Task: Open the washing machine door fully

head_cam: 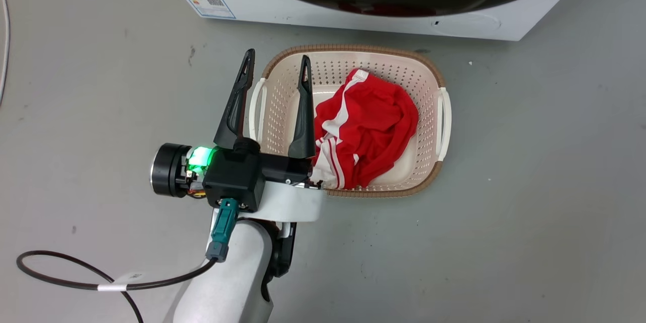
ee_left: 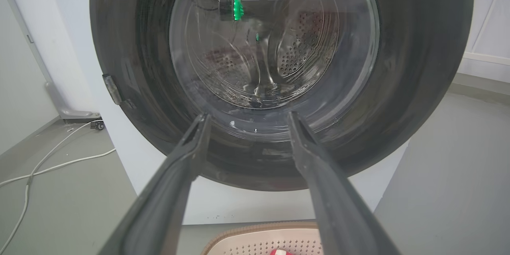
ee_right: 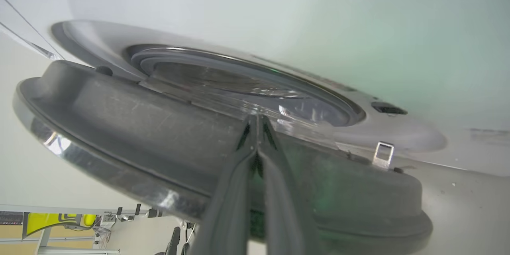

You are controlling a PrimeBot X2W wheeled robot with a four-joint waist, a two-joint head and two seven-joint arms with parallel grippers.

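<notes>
The washer (head_cam: 353,15) is a white box, and its door (ee_right: 139,127) stands ajar off the washer's front with its inner face showing. A basket (head_cam: 383,68) sits just in front of the washer, holding a red garment (head_cam: 373,126). My left gripper (head_cam: 277,55) hovers in front of the washer, above the basket's edge, jaws wide apart. My right gripper (ee_right: 257,127) is between door and washer, jaws together, tips at the door's inner face

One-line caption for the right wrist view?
Right gripper, jaws shut, at the inner face of the part-open washing machine door.
</notes>
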